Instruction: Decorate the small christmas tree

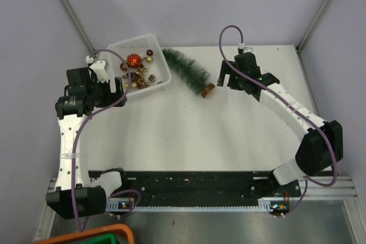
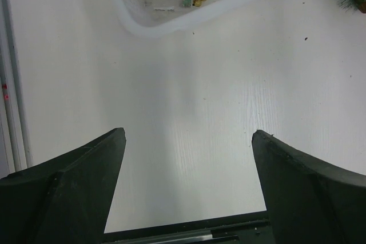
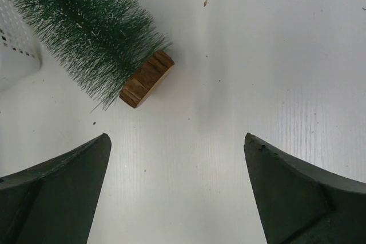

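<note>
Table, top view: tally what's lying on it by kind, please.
Tree: 1
Tray: 1
Red bauble: 1
Other ornaments in the tray: too small and heaped to count
Total counted: 3

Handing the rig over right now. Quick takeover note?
Left gripper: open, empty, over bare table just short of the white tray.
Right gripper: open, empty, facing the tree's wooden base.
The small christmas tree lies on its side to the right of the tray, bare.
Baubles and pinecones are in the tray.
Done: nothing. Left: stand the tree up and decorate it.
</note>
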Controlling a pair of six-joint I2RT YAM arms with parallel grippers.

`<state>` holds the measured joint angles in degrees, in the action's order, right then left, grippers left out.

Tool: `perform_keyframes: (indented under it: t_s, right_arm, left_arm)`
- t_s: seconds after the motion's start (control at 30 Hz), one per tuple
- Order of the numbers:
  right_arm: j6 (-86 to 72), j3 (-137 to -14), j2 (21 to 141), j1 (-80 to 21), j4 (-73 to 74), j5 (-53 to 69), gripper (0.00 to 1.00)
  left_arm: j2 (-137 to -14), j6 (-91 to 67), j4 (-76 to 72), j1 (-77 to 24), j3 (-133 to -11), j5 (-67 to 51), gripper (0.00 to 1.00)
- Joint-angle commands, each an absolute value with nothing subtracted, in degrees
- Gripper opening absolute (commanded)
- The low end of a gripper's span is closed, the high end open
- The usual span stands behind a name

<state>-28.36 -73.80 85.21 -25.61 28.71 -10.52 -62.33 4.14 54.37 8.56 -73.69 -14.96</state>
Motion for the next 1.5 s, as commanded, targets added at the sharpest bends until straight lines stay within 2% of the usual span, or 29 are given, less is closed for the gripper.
perform_keyframes:
  t_s: [0.0, 0.43, 0.73, 0.9, 1.23, 1.47]
  right_arm:
    - [-26.28, -76.81, 87.62, -26.1, 24.61, -13.79, 0.99]
    - [-29.44, -82.0, 102.65, -29.0, 19.42, -14.77, 0.99]
    - [-35.5, -77.79, 103.27, -29.71, 15.56, -15.91, 0.98]
    - [-40.33, -76.82, 104.41, -29.79, 11.96, -16.26, 0.93]
    - [-46.23, -80.33, 110.56, -32.43, 12.74, -18.89, 0.73]
    - [-47.9, -77.79, 111.01, -32.78, 14.5, -21.7, 0.61]
  left_arm:
    - [-62.14, 2.11, 50.63, 8.61, -73.21, -14.41, 0.98]
    - [-63.72, 1.58, 51.68, 8.61, -71.99, -16.7, 0.99]
    - [-63.2, 2.37, 51.15, 8.61, -70.14, -16.0, 0.99]
    - [-62.49, 2.37, 50.8, 8.61, -69.96, -15.56, 0.99]
    - [-61.08, 2.99, 50.45, 8.61, -70.14, -12.57, 0.99]
    - [-61.44, 2.37, 50.28, 8.53, -70.75, -10.38, 0.99]
